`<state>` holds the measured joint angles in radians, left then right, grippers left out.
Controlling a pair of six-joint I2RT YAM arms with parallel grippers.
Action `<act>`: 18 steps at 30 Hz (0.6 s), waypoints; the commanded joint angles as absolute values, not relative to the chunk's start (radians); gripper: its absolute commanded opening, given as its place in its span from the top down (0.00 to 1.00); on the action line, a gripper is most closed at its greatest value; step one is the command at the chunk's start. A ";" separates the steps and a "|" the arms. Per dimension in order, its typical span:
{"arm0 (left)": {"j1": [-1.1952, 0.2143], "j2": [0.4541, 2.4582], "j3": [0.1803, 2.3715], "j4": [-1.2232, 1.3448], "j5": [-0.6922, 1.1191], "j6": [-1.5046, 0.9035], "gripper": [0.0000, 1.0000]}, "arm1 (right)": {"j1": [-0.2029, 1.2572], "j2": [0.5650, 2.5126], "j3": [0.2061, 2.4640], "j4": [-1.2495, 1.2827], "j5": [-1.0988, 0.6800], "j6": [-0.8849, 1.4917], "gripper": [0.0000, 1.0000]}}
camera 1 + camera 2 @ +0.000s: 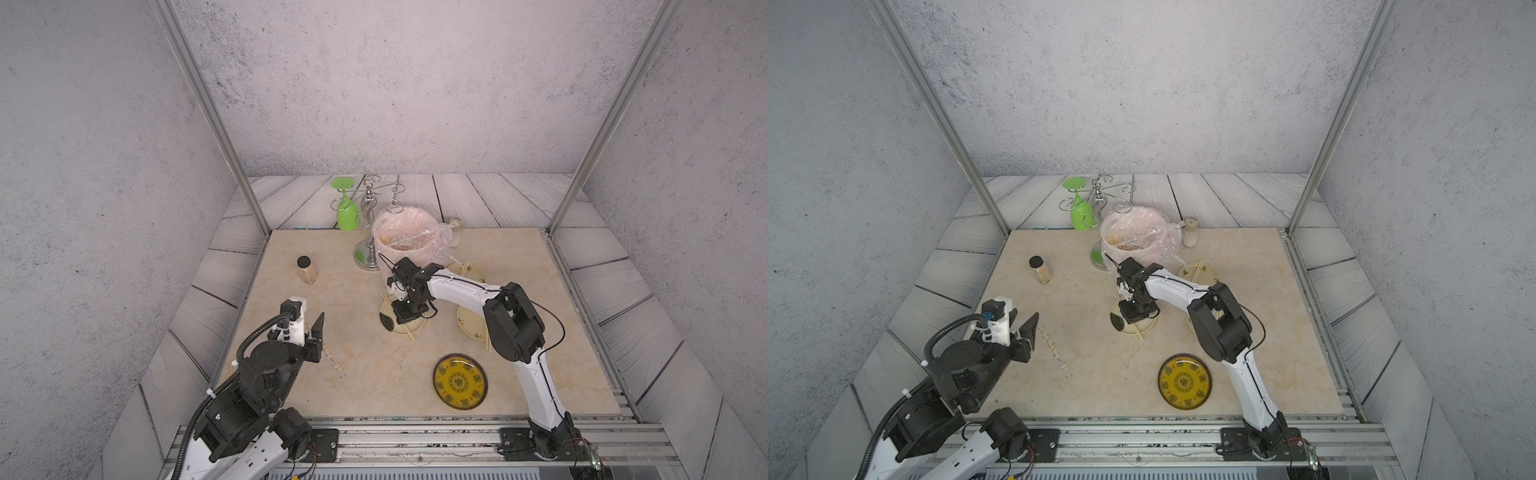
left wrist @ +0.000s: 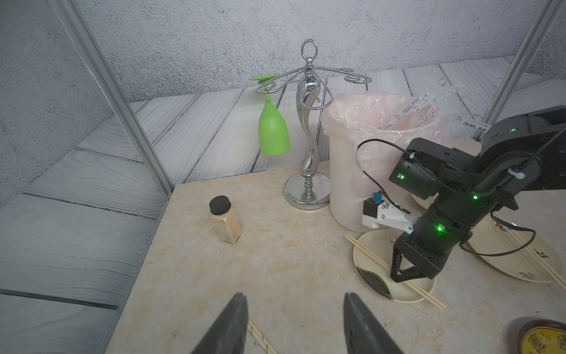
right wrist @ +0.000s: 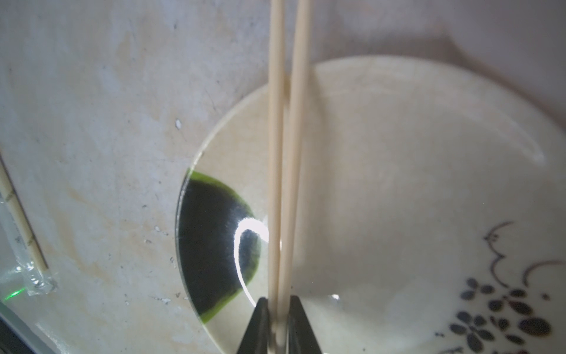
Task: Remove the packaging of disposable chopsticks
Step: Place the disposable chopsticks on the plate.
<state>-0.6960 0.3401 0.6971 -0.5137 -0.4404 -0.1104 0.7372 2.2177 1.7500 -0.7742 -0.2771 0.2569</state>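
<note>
Well, my right pincer (image 3: 279, 325) is tipped down onto the small cream plate with the dark green patch (image 3: 398, 153), and the bare disposable chopsticks (image 3: 275, 153) run straight out from between its jaws, lying side by side across the plate; the jaws stand narrow on either side of the pair, but I cannot tell whether they pinch it or have just let go. I judge the step in hand to be laying this unwrapped pair down; to do it well I would part the jaws clear of both sticks before raising the wrist, then lift straight up, so neither tip snags a stick and rolls it off the rim. My left pincer (image 2: 294, 295) hangs half open and empty over the tabletop; just beside and below its tips lies a pair in its packaging (image 1: 1053, 348), the printed translucent sleeve flat on the stone. Beyond the right pincer, spent sleeves (image 2: 410, 112) drape over the bag-lined bin (image 2: 346, 184); I would send the next sleeve there too.
</note>
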 commanded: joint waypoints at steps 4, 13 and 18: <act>-0.689 0.340 0.721 -0.511 -0.444 -0.111 0.47 | 0.732 2.246 1.781 -0.796 -0.250 0.255 0.80; -0.687 0.344 0.723 -0.509 -0.446 -0.113 0.47 | 0.733 2.186 1.747 -0.768 -0.233 0.268 0.69; -0.687 0.349 0.723 -0.509 -0.452 -0.115 0.47 | 0.734 2.146 1.724 -0.750 -0.231 0.284 0.66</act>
<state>-0.6956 0.3416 0.6975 -0.5137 -0.4412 -0.1127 0.7372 2.2139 1.7477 -0.7574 -0.2531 0.2638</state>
